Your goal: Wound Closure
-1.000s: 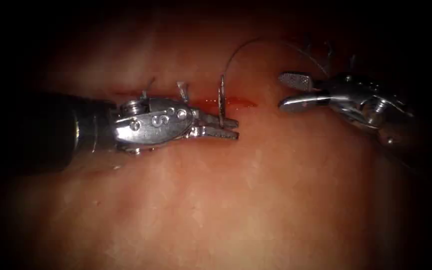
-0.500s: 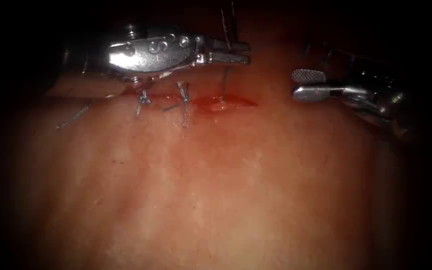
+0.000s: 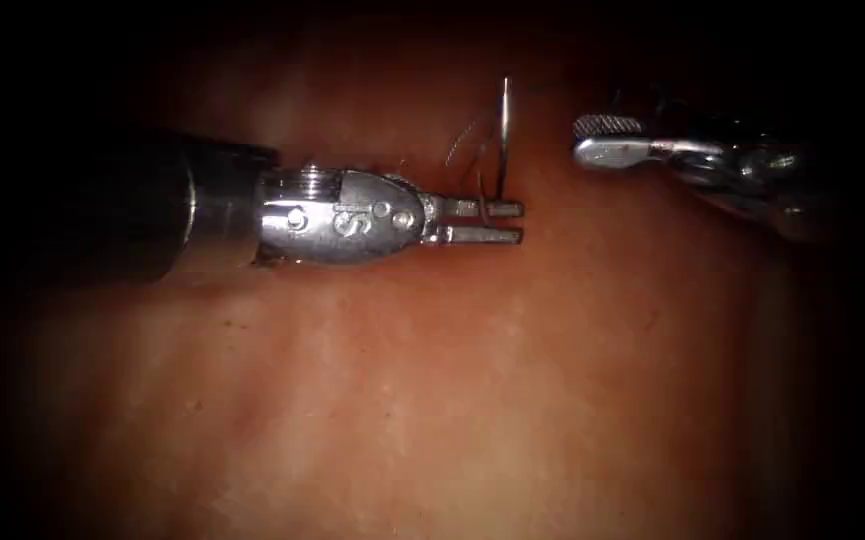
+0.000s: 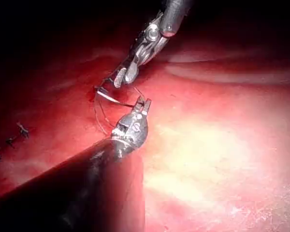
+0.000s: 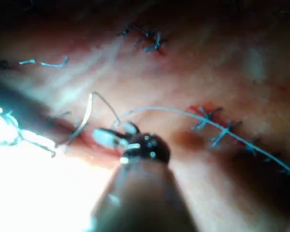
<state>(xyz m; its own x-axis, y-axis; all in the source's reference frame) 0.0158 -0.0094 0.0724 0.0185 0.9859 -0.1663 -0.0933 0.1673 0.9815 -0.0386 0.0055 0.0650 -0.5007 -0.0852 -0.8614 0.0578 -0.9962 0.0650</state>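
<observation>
Tissue (image 3: 432, 400) with knotted stitches (image 5: 217, 125)

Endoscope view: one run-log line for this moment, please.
left tool: shut on needle, near one end | needle: upright, clear of tissue | thread: trails from needle | right tool: open, holds nothing

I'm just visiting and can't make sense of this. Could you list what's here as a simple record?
left gripper: shut on the needle, near one end of its curve
needle: held upright above the tissue, not in it
right gripper: open, holds nothing, right of the needle
thread: trails from the needle across the tissue
tissue: pork belly, with stitches already placed
</observation>
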